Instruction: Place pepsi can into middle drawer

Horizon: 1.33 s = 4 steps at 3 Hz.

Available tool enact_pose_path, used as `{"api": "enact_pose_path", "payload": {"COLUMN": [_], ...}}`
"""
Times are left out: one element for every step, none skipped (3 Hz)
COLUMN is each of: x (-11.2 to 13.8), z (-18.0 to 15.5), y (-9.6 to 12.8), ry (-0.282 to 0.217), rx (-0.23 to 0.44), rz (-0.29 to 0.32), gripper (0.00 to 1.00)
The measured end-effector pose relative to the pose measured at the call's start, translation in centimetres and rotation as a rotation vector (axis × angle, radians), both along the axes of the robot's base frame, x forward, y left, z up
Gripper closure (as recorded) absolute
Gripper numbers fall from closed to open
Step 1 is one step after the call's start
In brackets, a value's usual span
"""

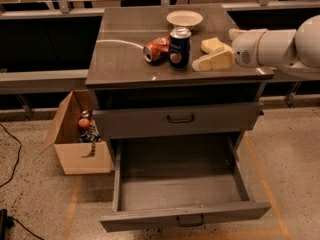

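Observation:
The pepsi can (179, 48) stands upright on the cabinet top (125, 59), dark blue with a silver top and round logo. A crushed red-orange can (156, 48) lies touching its left side. My gripper (215, 60) reaches in from the right on a white arm (272, 46); its cream tip is just right of the pepsi can, at the can's height, not holding it. The middle drawer (182, 186) is pulled fully open below, empty inside, its dark handle (190, 220) facing the front. The upper drawer (180, 118) is closed.
A white bowl (184, 18) sits behind the cans. A pale yellow block (210, 44) lies right of the pepsi can, behind the gripper. A white cable (117, 42) runs across the top. An open cardboard box (80, 141) with items stands on the floor left of the cabinet.

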State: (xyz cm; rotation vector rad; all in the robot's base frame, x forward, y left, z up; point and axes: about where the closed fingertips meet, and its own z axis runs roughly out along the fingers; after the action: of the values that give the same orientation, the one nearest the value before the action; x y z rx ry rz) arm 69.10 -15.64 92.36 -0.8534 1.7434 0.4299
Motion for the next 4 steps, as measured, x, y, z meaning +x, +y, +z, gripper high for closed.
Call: {"api": "enact_pose_path", "payload": {"x": [2.1, 4.1, 5.5, 6.8], "z": [-0.9, -1.5, -1.8, -1.9], "y": [3.1, 5.6, 7.2, 8.2], "ry": [-0.024, -0.048, -0.061, -0.069], "rx": [0.059, 0.097, 0.119, 0.151], "rz": [0.001, 0.014, 0.030, 0.034], "gripper": [0.00, 0.00, 0.00, 0.17]}}
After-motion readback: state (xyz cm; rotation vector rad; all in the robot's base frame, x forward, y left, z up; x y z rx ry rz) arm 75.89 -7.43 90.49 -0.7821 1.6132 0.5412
